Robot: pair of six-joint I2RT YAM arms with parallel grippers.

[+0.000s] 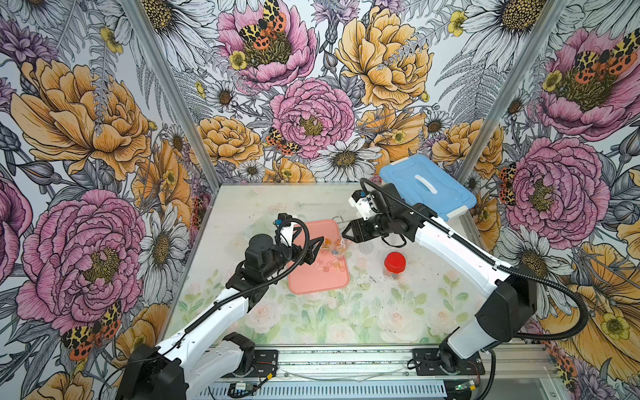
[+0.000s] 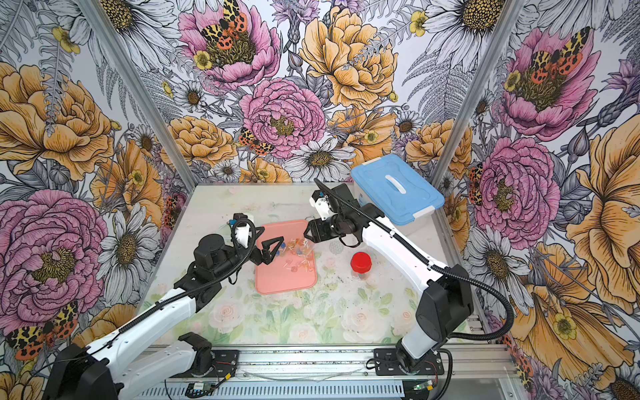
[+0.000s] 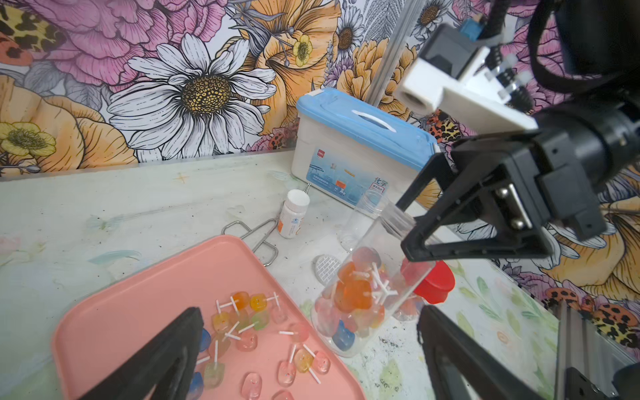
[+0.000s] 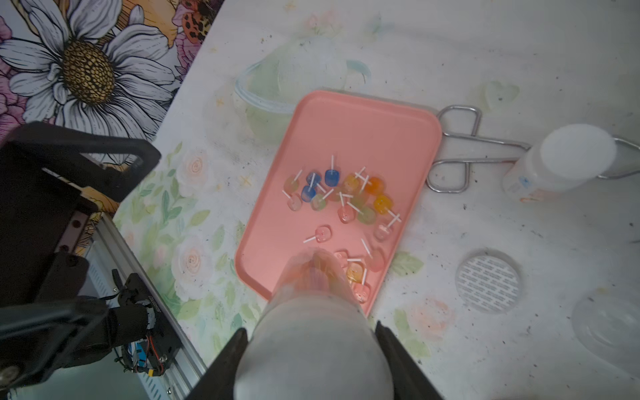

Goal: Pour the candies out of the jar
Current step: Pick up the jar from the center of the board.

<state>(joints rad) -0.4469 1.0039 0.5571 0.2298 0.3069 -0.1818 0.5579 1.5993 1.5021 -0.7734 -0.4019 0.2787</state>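
My right pincer (image 3: 403, 228) was clamped tight on the jar (image 3: 349, 311), fingers pinching its upper end from both sides. The jar hung tilted, its low end dropping away from my fingertips towards the edge of the pink tray (image 4: 346, 131). That low end was smeared in my right wrist view, so I couldn't say whether it touched the tray or only hovered over it.

Candies (image 3: 353, 294) sat heaped in the jar's low end: orange, pink and blue heads with white sticks jumbled among them. More candies (image 4: 346, 201) lay loose on the tray, out ahead of my right pincer's tips.

My left pincer (image 1: 320, 249) was spread as wide as it goes and held nothing. It hovered over the tray, loose candies beneath it, with the jar ahead of its fingers and apart from both.

A red-lidded jar (image 3: 436, 284) stood near, on the far side of the held jar from my left pincer. Ahead of my right pincer, beside the tray, lay metal tongs (image 4: 457, 152) with a white-capped bottle (image 4: 561, 159) just beside them. A blue-lidded box (image 3: 360, 138) sat further off, by the wall.
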